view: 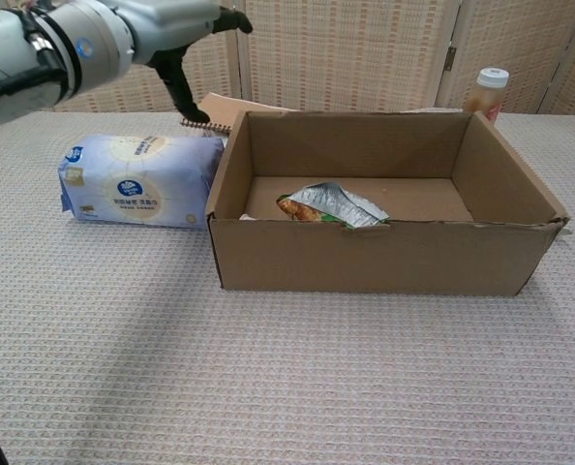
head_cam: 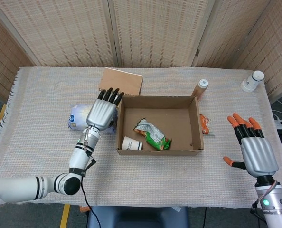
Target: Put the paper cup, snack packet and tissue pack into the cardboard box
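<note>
Snack packet (head_cam: pixel 152 134) in cardboard box (head_cam: pixel 194 124) (beside paper cup (head_cam: pixel 131 143))

We see the cardboard box (head_cam: pixel 194 124) open on top, its right half bare; snack packet (head_cam: pixel 152 133) and paper cup (head_cam: pixel 131 143) fill the near-left. The tissue pack (view: pixel 137 179) presses against its left wall, under our left hand (head_cam: pixel 103 112).

Brown cardboard box (head_cam: pixel 195 124), green-and-silver snack packet (head_cam: pixel 152 133), pale blue tissue pack (view: pixel 137 179), white paper cup (head_cam: pixel 131 143)
</note>
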Robot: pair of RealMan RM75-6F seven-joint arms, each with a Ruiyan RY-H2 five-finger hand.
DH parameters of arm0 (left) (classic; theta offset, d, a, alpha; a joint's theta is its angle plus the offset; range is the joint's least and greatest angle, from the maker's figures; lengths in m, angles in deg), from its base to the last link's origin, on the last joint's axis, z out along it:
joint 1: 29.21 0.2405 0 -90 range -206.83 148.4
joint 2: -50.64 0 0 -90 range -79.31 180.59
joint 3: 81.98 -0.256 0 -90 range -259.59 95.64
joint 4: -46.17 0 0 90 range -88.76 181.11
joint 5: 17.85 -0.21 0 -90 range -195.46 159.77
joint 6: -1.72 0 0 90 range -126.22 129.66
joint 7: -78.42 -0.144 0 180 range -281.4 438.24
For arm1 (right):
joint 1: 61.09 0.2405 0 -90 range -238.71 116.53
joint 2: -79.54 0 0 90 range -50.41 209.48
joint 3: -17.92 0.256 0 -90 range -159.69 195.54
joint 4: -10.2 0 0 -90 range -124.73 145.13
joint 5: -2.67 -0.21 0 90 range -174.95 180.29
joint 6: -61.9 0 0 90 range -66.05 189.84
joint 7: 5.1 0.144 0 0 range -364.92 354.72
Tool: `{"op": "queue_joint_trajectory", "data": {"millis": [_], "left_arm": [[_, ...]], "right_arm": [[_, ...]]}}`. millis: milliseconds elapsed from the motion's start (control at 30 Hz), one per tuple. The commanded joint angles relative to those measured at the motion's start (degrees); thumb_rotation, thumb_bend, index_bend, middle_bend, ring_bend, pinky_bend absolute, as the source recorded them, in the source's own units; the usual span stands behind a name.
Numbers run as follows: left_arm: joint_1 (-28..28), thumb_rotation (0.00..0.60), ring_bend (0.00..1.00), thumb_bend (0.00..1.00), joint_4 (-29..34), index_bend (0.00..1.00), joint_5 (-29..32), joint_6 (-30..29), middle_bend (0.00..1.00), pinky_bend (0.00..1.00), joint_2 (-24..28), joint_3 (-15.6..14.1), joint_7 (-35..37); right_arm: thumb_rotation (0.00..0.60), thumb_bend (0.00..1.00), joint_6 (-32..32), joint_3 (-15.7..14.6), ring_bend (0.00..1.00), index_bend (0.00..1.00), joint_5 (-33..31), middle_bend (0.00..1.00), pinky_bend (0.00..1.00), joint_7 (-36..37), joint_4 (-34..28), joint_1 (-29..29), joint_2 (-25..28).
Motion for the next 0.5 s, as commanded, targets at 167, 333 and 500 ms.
{"op": "queue_joint_trajectory", "data": {"millis": [167, 333, 500], "left_arm": [[-0.60, 0.600, 0.00, 0.19, -3.29, 0.00, 6.70, 11.48, 0.00, 0.09, 6.48, -5.71, -0.78], [-1.99, 0.600, 0.00, 0.19, -6.56, 0.00, 9.50, 13.20, 0.00, 0.09, 5.10, -7.39, -0.07], [-3.61, 0.600, 0.00, 0.19, -10.27, 0.00, 12.73, 15.11, 0.00, 0.09, 3.70, -8.04, 1.16]], "right_arm": [[0.600, 0.07, -0.40, 0.01, 0.00, 0.04, -0.57, 0.00, 0.00, -0.45, 0.23, 0.31, -0.31], [0.600, 0.07, -0.19, 0.21, 0.00, 0.04, -0.95, 0.00, 0.00, -0.32, 0.37, 0.32, -0.22], [0.600, 0.07, -0.16, 0.32, 0.00, 0.04, -1.26, 0.00, 0.00, -0.25, 0.60, 0.37, -0.21]]}}
